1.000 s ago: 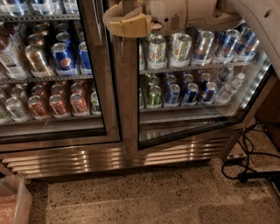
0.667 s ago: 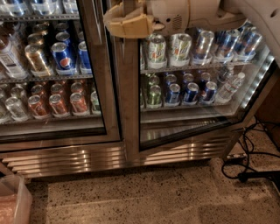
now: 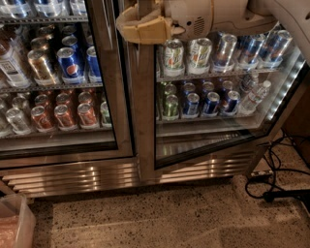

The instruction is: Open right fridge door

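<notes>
Since the tall, steel-framed, glass-paned right fridge door already stands slightly ajar, its lower edge slanting out from the ribbed steel base of the cabinet, the step in hand is judged to be the swing itself, not the grasp. The tan two-finger gripper sits at the top of the view, against the door's left edge. Its jaws look narrow, wrapped round what appears to be the long steel handle.

The door seems to hinge on its right side, so the pull should follow an arc about that hinge. A straight pull backward would twist the handle inside the jaws and risk a slip. A steady, slow sweep suits a heavy glass panel, with the wrist turning as the door turns.

Silver, green and blue drink cans stand on the shelves behind the pane and should not be jolted. The matching left door, just beside, stays shut. Black cables lie on the speckled floor to the right, near where the open door and base may travel.
</notes>
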Robot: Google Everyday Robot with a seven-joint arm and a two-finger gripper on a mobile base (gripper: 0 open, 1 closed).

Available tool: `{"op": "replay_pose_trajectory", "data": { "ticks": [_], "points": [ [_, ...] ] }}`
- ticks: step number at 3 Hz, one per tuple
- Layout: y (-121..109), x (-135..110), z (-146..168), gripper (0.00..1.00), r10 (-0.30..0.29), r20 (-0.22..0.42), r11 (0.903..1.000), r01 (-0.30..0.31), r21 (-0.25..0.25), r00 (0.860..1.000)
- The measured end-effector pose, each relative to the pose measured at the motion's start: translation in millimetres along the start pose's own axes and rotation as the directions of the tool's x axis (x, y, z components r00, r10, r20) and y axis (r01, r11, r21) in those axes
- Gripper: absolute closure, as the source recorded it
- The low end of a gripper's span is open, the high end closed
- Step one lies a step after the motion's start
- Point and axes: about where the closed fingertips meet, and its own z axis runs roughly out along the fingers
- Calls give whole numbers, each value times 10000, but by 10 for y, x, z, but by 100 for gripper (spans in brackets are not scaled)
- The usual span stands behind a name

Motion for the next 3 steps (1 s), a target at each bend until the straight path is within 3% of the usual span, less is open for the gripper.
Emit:
{"op": "replay_pose_trajectory", "data": {
  "ticks": [3],
  "points": [
    [71, -32, -28, 100, 147, -74, 9999, -146, 71, 9999]
  ]
}}
